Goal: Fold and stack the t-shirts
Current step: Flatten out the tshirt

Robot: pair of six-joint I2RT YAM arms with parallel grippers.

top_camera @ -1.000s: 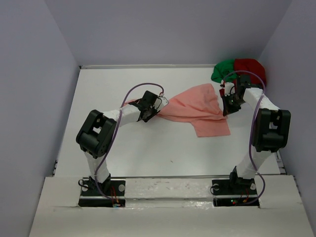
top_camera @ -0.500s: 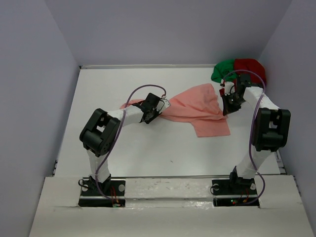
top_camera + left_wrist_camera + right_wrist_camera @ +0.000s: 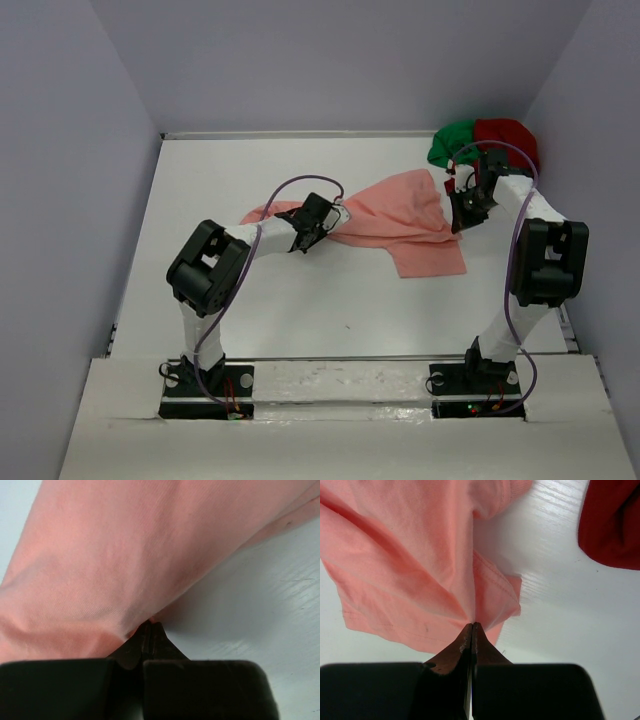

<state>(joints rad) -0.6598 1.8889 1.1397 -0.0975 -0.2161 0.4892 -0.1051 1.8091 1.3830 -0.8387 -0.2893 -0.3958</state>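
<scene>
The salmon-pink t-shirt (image 3: 400,222) lies stretched across the middle of the white table (image 3: 300,300). My left gripper (image 3: 330,216) is shut on its near edge, pinching the cloth (image 3: 100,580) at the fingertips. Over at the shirt's right side, my right gripper (image 3: 457,222) is shut on a bunched fold (image 3: 485,605) of the same shirt. The green t-shirt (image 3: 450,142) and the dark red t-shirt (image 3: 508,138) lie crumpled together in the far right corner; the dark red one (image 3: 612,525) also shows at the top right of the right wrist view.
Grey walls enclose the table at the back (image 3: 350,70), left (image 3: 60,200) and right (image 3: 610,200). Both arm bases sit on a white rail (image 3: 340,385) along the near edge.
The left gripper has slid right along the shirt's near edge and closed on the cloth. The right arm has not moved.
</scene>
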